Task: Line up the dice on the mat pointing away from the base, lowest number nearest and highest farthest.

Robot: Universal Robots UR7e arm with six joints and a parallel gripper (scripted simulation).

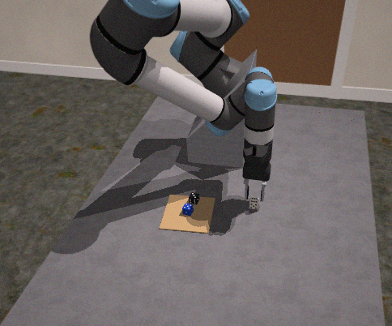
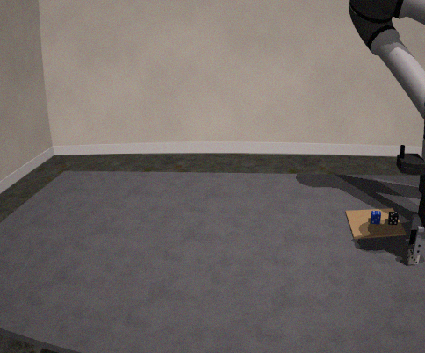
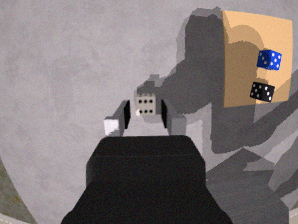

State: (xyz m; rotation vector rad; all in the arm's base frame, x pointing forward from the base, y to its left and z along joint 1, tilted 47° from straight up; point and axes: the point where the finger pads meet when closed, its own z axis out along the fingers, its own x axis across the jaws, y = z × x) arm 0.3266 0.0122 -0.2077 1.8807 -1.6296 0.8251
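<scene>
While arm's shadow crosses grey table [image 1: 311,251] — tan mat [image 1: 177,223] partly shaded.

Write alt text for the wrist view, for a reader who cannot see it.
The open gripper reaches down over a grey table, its two fingers either side of a white die that shows six and is not yet gripped. At upper right a tan mat carries a blue die and a black die.

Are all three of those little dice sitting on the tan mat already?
No: only the blue die and the black die sit on the mat; the white die stands on the grey table beside it.
</scene>
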